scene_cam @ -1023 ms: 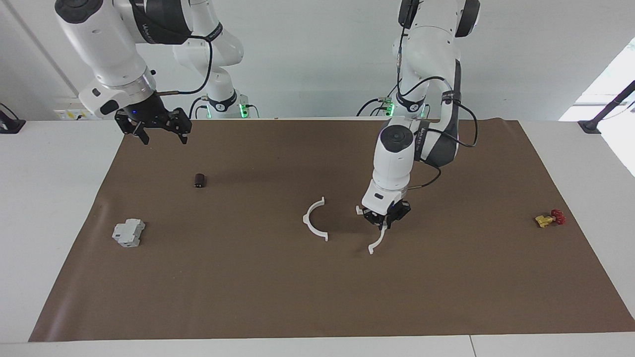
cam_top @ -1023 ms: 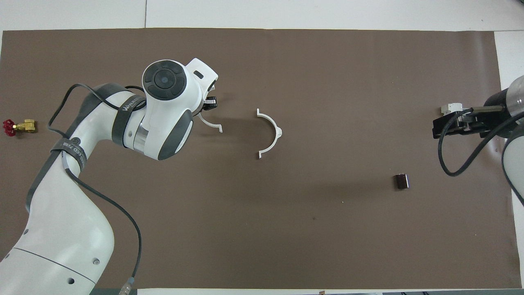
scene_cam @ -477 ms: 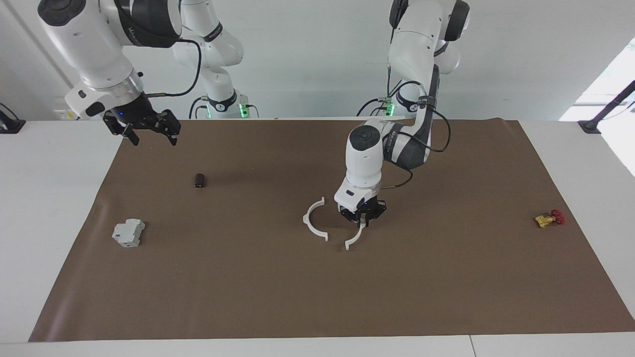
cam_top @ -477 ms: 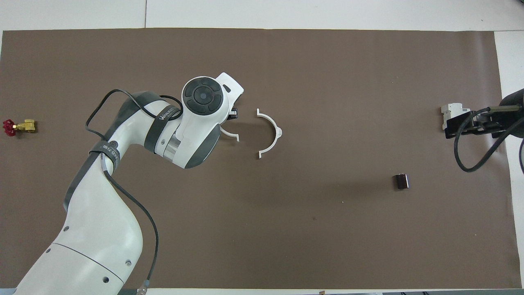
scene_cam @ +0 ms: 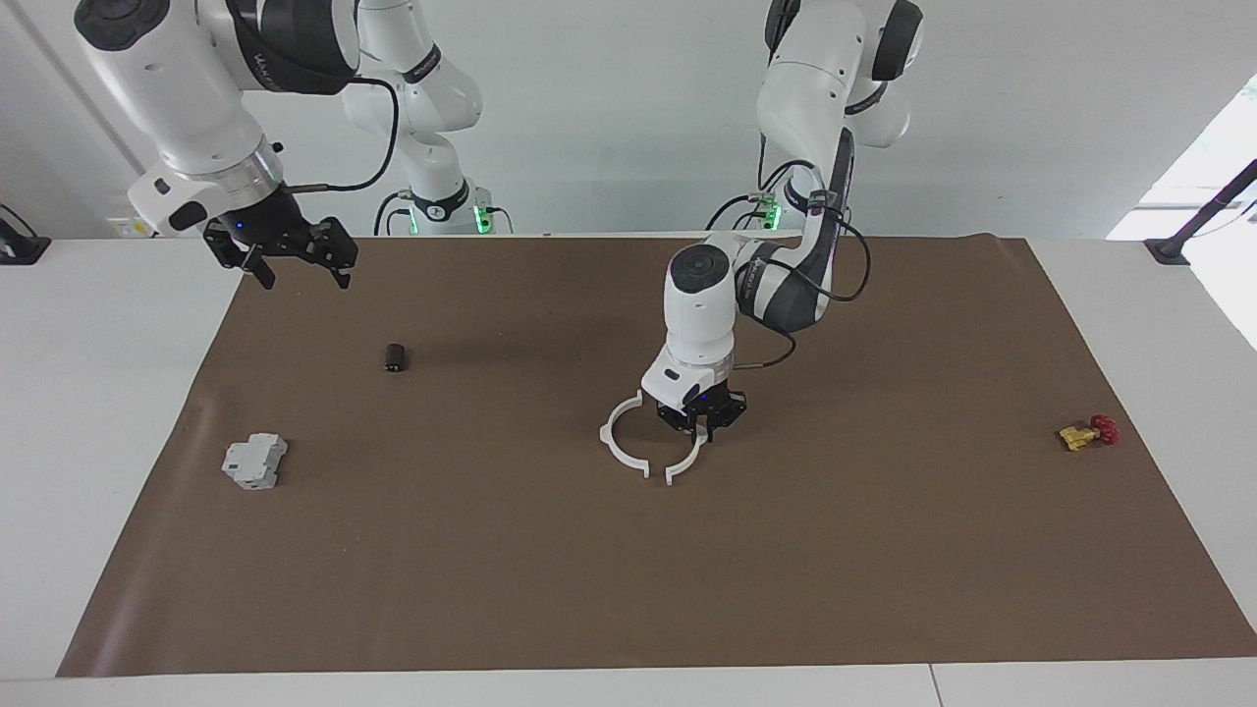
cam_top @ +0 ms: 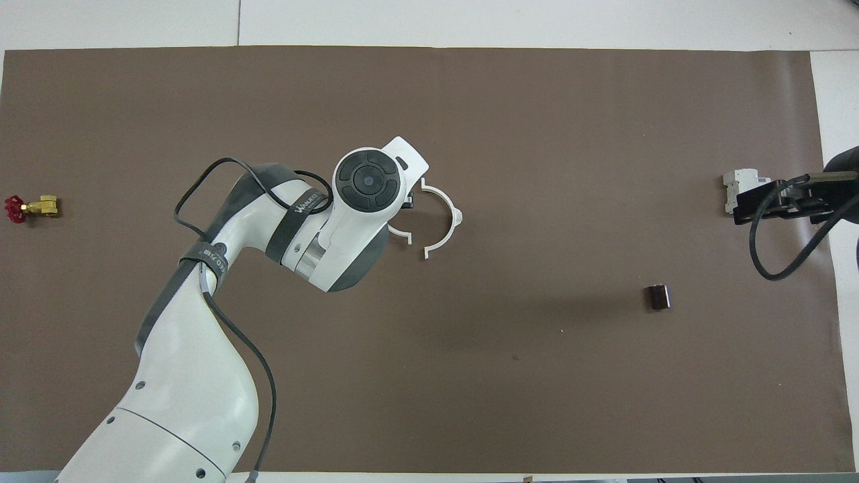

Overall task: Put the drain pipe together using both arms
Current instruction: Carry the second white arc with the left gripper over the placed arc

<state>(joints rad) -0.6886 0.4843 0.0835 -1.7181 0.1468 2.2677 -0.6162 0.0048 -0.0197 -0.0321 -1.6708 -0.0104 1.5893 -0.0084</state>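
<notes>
The drain pipe is in two white half-rings near the middle of the brown mat. One half-ring (scene_cam: 614, 444) (cam_top: 448, 221) lies on the mat. My left gripper (scene_cam: 699, 420) is shut on the other half-ring (scene_cam: 685, 463) (cam_top: 400, 235), low over the mat, right beside the lying one. Their curves face each other and nearly form a ring, with a small gap between the tab ends farther from the robots. The left wrist hides the gripper in the overhead view. My right gripper (scene_cam: 302, 275) (cam_top: 758, 206) hangs open and empty, raised over the mat's edge at the right arm's end.
A grey boxy block (scene_cam: 254, 461) (cam_top: 737, 182) sits at the right arm's end of the mat. A small dark cylinder (scene_cam: 395, 357) (cam_top: 658, 297) stands nearer to the robots than the block. A yellow-and-red valve (scene_cam: 1088, 432) (cam_top: 30, 208) lies at the left arm's end.
My left gripper has carried its half-ring sideways across the mat up to the lying half-ring. The right gripper drifted slightly toward its end of the table, then held still.
</notes>
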